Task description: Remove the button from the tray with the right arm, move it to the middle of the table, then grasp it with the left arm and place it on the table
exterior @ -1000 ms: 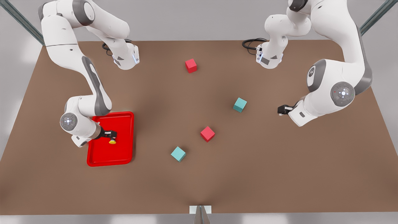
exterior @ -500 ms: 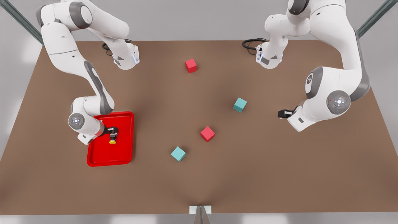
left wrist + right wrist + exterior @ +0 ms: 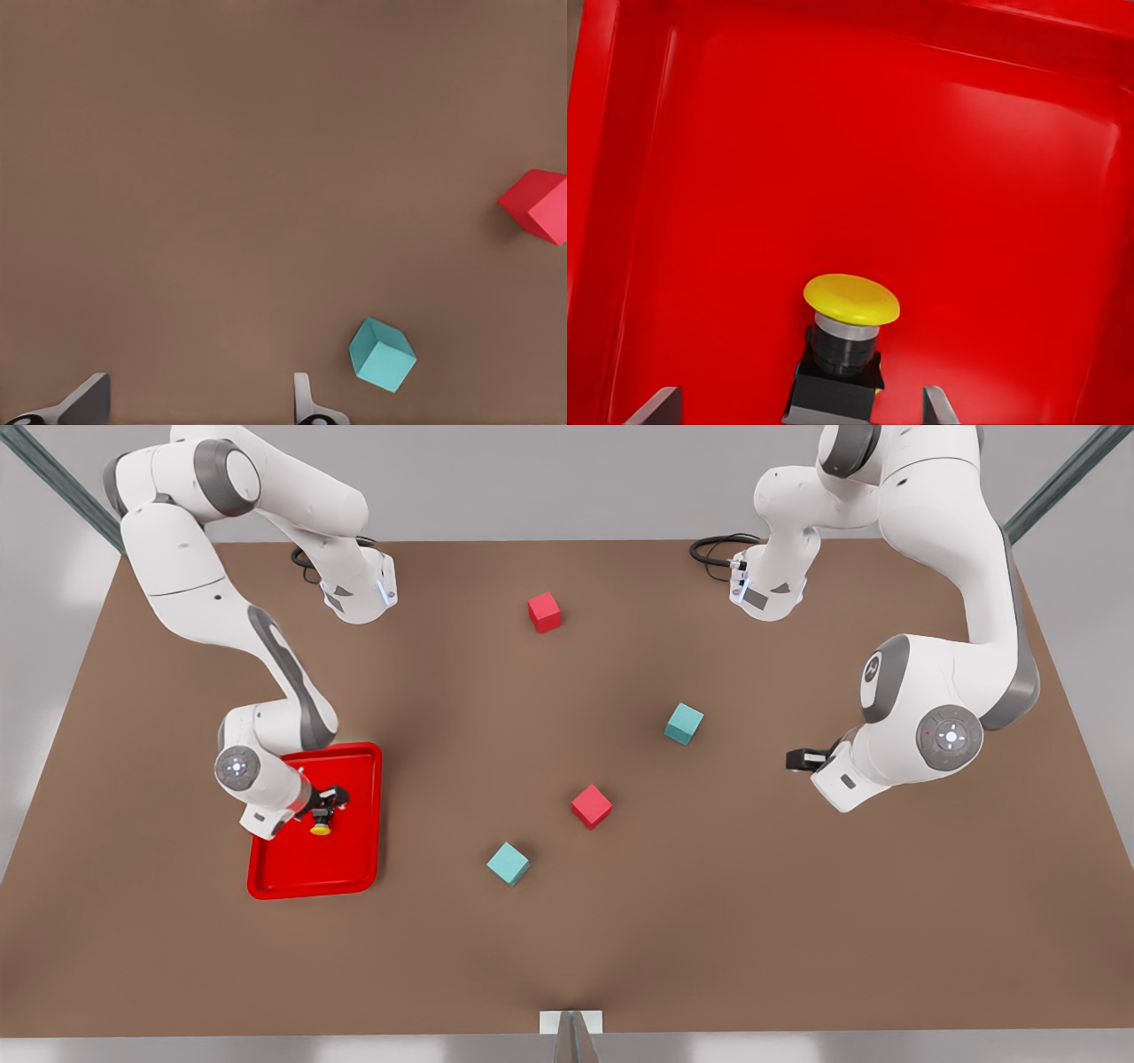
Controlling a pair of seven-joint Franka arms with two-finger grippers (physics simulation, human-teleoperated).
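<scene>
The button (image 3: pixel 849 310), a yellow cap on a black-and-grey body, stands on the floor of the red tray (image 3: pixel 833 159). My right gripper (image 3: pixel 797 403) is open, one finger on each side of the button's body and apart from it. In the front view the tray (image 3: pixel 310 864) lies at the left of the brown table (image 3: pixel 443 691), with the button (image 3: pixel 320 828) right by the right gripper (image 3: pixel 326 808). At the front view's right, my left gripper (image 3: pixel 795 760) hangs over bare table. It is open (image 3: pixel 195 403) and holds nothing.
Two red cubes (image 3: pixel 544 612) (image 3: pixel 591 806) and two teal cubes (image 3: pixel 683 723) (image 3: pixel 508 863) lie around the table's middle. The left wrist view has a teal cube (image 3: pixel 382 354) and a red cube (image 3: pixel 539 205) beyond the fingers. The tray's low rim surrounds the button.
The right arm's wrist has swung toward the front view's right and turned over the button, which stayed put. The left arm has shifted slightly, its gripper still open.
</scene>
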